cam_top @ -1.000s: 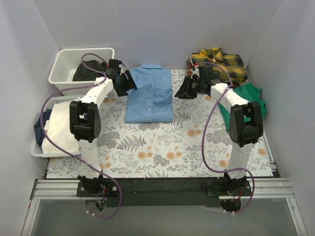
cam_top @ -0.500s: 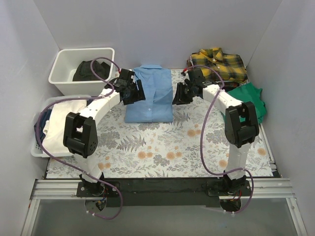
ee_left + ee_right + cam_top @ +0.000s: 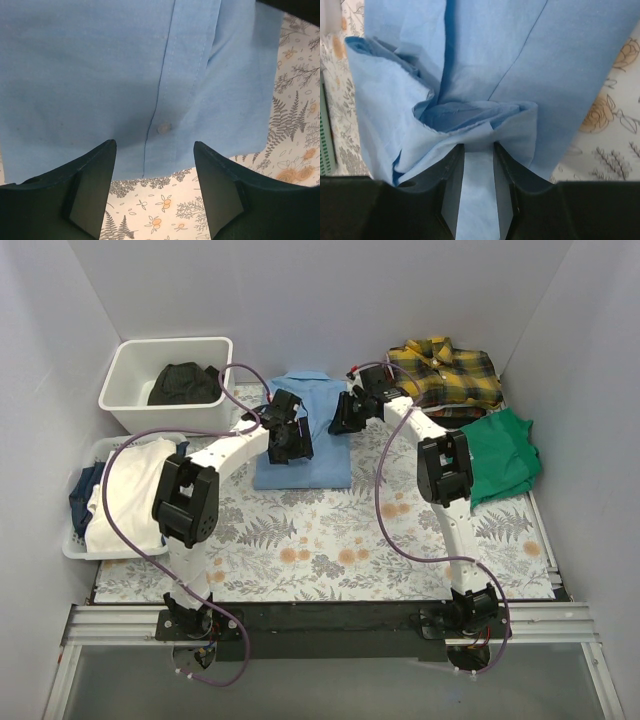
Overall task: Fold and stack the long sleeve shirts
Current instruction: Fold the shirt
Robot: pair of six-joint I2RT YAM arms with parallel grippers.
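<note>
Both arms have swung inward: the left tool (image 3: 289,443) from the blue shirt (image 3: 322,458)'s left edge onto its middle, the right tool (image 3: 345,416) to the middle of its right edge.

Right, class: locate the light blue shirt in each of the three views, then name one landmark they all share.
Top external: the light blue shirt lies folded at the far middle of the floral tablecloth.
Left wrist: the shirt fills the upper frame, its button placket running down the centre.
Right wrist: the shirt fills most of the frame, with bunched folds low centre.
Shared landmark: the floral tablecloth, visible beside the shirt in every view.
</note>
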